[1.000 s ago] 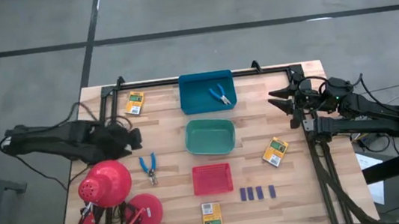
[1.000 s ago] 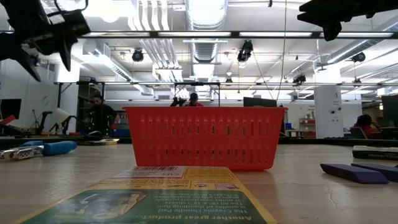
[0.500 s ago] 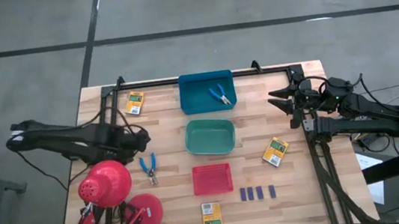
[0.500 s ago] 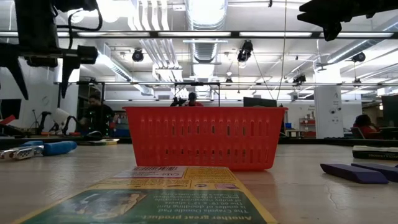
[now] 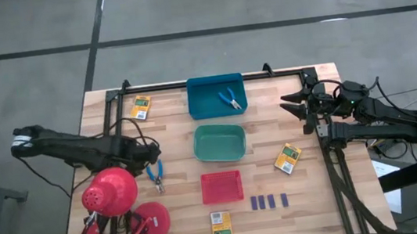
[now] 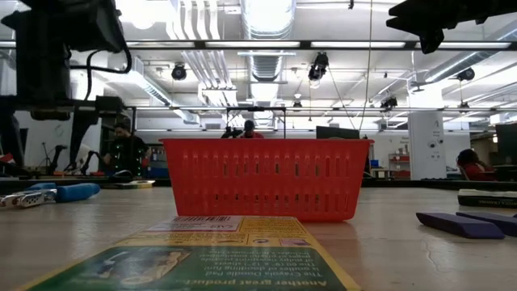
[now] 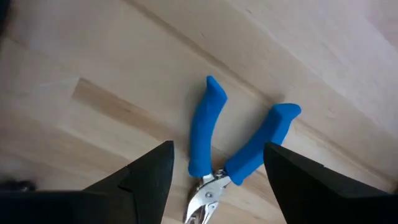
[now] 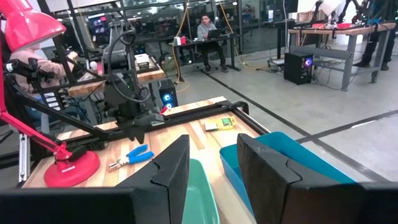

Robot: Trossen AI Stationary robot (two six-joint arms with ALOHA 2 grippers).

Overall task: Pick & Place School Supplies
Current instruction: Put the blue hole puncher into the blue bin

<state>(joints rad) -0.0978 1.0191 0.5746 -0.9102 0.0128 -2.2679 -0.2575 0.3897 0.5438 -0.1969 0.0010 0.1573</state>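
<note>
- The left gripper (image 5: pixel 152 152) hung directly over the blue-handled pliers (image 5: pixel 155 175) on the tabletop (image 5: pixel 311 192), left of the red tray (image 5: pixel 222 187); its fingers (image 7: pixel 140 180) were spread wide on either side of the handles, grasping nothing.
- A yellow-and-green box (image 5: pixel 141 107) lay far left of the red tray, near the back rail.
- The blue tray (image 5: pixel 216 96), behind the red tray, held a second pair of blue-handled pliers (image 5: pixel 229 99).
- The green tray (image 5: pixel 219 142), between the blue and red trays, showed nothing inside.
- The red tray showed nothing inside either.
- A second box (image 5: pixel 221 228) lay just in front of the red tray.
- Four dark blue blocks (image 5: pixel 269 201) sat in a row right of the red tray's front.
- A third box (image 5: pixel 288 157) lay right of the red tray.
- The right gripper (image 5: pixel 292 103) waited far right of the red tray, fingers (image 8: pixel 168 162) parted and grasping nothing.
</note>
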